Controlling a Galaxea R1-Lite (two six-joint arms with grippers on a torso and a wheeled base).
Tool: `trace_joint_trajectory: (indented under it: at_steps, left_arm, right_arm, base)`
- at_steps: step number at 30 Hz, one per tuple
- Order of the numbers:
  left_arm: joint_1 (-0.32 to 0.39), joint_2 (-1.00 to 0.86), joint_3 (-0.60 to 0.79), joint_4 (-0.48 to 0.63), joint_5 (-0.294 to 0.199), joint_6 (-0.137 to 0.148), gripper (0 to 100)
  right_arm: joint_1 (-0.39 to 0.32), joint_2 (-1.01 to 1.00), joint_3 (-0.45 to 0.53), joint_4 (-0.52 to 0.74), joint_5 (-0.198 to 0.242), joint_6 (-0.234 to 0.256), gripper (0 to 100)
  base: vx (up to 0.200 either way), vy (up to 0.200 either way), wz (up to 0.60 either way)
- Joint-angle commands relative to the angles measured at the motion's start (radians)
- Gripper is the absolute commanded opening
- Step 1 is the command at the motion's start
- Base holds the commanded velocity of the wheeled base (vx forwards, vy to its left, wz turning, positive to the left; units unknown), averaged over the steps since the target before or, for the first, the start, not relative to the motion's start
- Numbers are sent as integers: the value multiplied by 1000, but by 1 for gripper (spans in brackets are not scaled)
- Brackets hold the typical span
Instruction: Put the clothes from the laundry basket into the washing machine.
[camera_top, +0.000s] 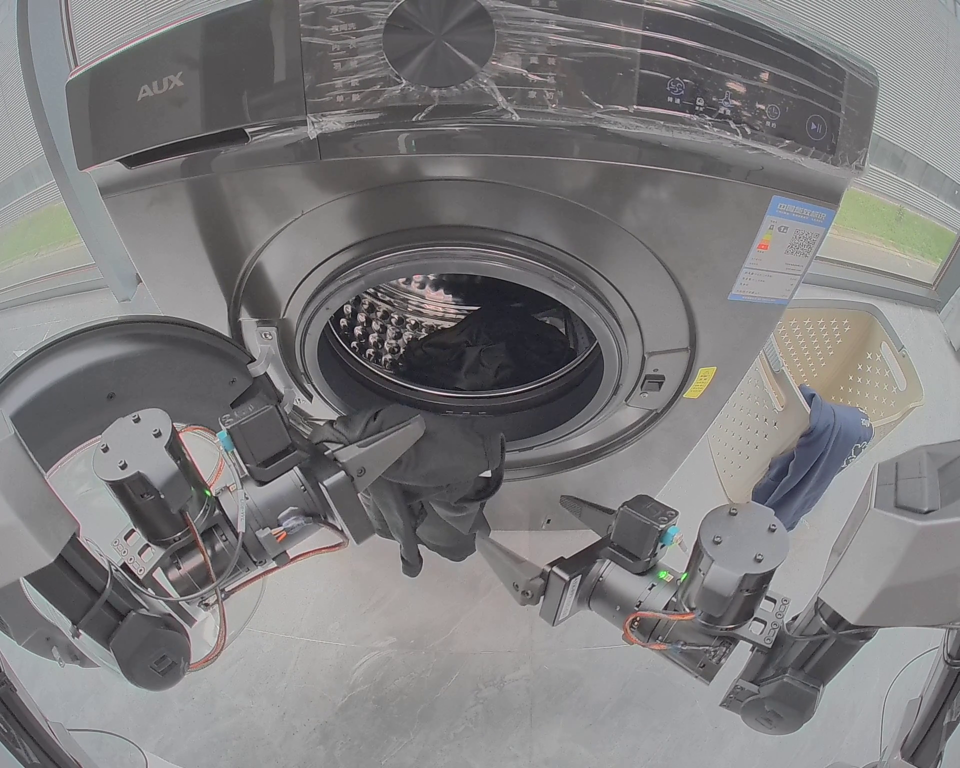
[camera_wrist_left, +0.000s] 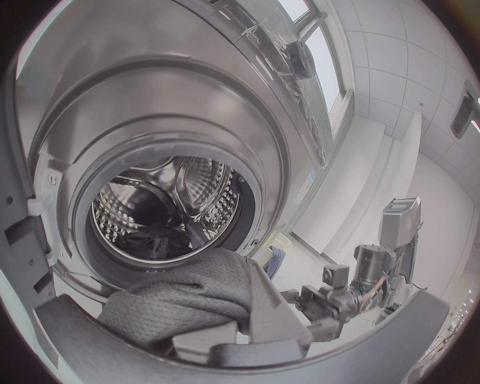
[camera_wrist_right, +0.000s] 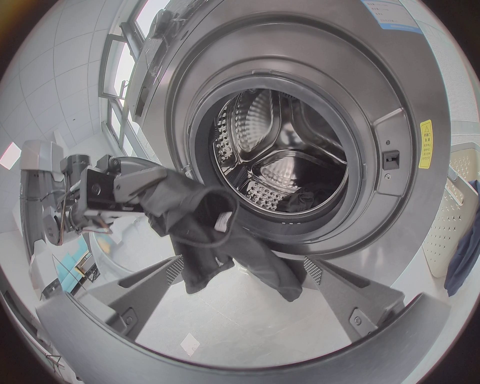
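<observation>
My left gripper (camera_top: 405, 455) is shut on a dark grey garment (camera_top: 440, 490), held just in front of the lower rim of the washing machine's round opening (camera_top: 460, 400). The cloth droops below the fingers (camera_wrist_left: 270, 305) and bunches over them (camera_wrist_left: 185, 300). More dark clothes (camera_top: 490, 345) lie inside the steel drum (camera_wrist_right: 300, 200). Lower and to the right, my right gripper (camera_top: 535, 540) stands open with nothing in it, its tips close to the hanging cloth (camera_wrist_right: 210, 225). The cream laundry basket (camera_top: 850, 370) stands right of the machine, a blue garment (camera_top: 815, 455) draped over its rim.
The machine's door (camera_top: 110, 370) is swung open to the left, behind my left arm. Pale floor (camera_top: 420, 650) stretches in front of the machine. The basket (camera_wrist_right: 452, 220) leans close against the machine's right side.
</observation>
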Motion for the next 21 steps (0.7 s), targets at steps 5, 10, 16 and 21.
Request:
trace_joint_trajectory:
  at_steps: [5, 10, 16, 21]
  left_arm:
    - [-3, 53, -64, -1, 19, 2, 0]
    - [0, 77, -101, -1, 42, 2, 0]
    - [-1, 99, -130, -1, 78, 2, 0]
    - [-3, 99, -128, -1, 78, 1, 0]
  right_arm:
    - [102, 42, -11, -1, 18, -1, 100]
    - [125, 97, -74, -3, 46, 1, 100]
    - [122, 171, -204, -1, 74, -5, 100]
    - [113, 232, -314, 0, 78, -10, 100]
  base:
    - [0, 0, 0]
    - [0, 0, 0]
    - [0, 0, 0]
    - [0, 0, 0]
